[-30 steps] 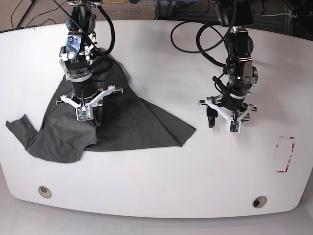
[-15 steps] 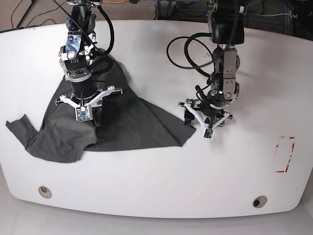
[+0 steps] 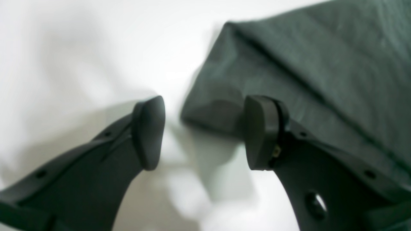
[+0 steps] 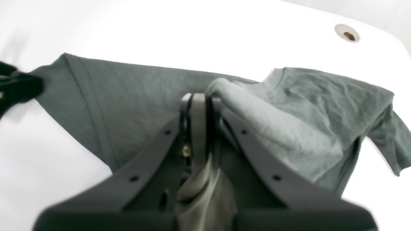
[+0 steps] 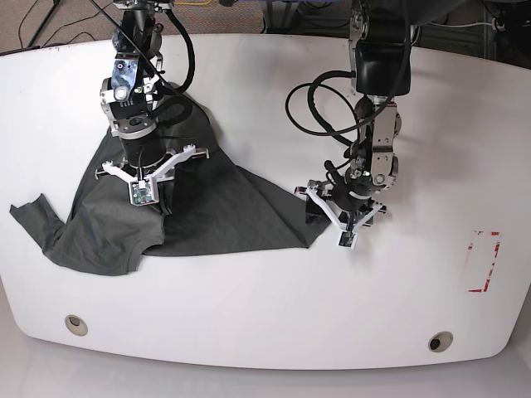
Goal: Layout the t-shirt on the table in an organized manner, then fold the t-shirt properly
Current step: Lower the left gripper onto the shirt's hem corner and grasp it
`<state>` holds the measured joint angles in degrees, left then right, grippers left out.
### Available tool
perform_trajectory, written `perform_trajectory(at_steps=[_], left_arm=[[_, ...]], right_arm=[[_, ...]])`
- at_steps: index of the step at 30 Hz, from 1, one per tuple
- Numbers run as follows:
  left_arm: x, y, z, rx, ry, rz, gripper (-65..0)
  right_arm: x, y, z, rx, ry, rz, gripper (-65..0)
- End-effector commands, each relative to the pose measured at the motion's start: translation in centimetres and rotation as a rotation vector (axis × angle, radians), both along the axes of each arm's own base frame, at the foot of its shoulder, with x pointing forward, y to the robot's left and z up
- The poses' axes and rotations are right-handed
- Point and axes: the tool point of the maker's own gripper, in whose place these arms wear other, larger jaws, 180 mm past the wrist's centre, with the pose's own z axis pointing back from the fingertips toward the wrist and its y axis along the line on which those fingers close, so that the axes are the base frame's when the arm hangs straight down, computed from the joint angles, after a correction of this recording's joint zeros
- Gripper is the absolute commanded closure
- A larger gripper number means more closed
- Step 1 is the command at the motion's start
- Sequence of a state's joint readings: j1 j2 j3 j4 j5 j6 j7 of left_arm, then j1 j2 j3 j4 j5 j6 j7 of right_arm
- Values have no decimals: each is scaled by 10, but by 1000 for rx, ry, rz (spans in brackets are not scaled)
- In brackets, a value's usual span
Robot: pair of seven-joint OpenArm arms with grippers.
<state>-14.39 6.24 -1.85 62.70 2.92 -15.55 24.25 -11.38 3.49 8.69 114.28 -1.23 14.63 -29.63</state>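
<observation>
A: Count what you see on the table [image 5: 265, 298] in the base view.

B: You have one t-shirt [image 5: 216, 207], dark grey, spread in a rumpled triangle across the left half of the frame, with one sleeve [image 5: 33, 217] reaching toward the left edge. You have two arms, two round grommet holes [image 5: 75, 323] near the lower edge, and one red-and-white marking [image 5: 484, 261] at the right.

A: How do your two grippers stand?

B: Your right gripper [image 4: 197, 106], at the upper left of the base view, has its jaws pressed together on a raised fold of the t-shirt; in the right wrist view, cloth drapes over one finger [image 4: 221, 109]. Your left gripper [image 3: 205, 131], near the centre of the base view, stands about half open, holding nothing.

A: Where is the left gripper relative to the cloth?

B: In the left wrist view, one corner [image 3: 208, 109] of the t-shirt lies between the two fingertips [image 3: 149, 131], flat on the table. Whether a pad touches the cloth, you cannot tell.
</observation>
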Motion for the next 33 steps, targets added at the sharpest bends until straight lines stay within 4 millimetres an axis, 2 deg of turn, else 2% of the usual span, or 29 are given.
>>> perform_trajectory(at_steps=[1,8,12,16,17,22,25,33], left_arm=[[12,-7,9,-16,-21,-10,-365],[11,-11,-4,-28,-1,-13,-361],[11,-11,-4,-29,-1,-13,-346],[10,-11,-6,-28,5,-14,-250],[10,-11,-7,-25,5,-15,-193],[8,-10,-9,-20,13,-16,-38],[5,-10,-15,-20,30,-17,-4],[3,-8,-16,-24,33,-13,-4]], right_arm=[[5,0,17,3,-65,4,0],[5,1,18,6,-66,3,0],[5,1,18,6,-66,3,0],[5,0,18,4,-66,2,0],[5,0,18,4,-66,2,0],[6,0,18,6,-68,2,0],[6,0,18,6,-68,2,0],[6,0,19,7,-69,0,0]])
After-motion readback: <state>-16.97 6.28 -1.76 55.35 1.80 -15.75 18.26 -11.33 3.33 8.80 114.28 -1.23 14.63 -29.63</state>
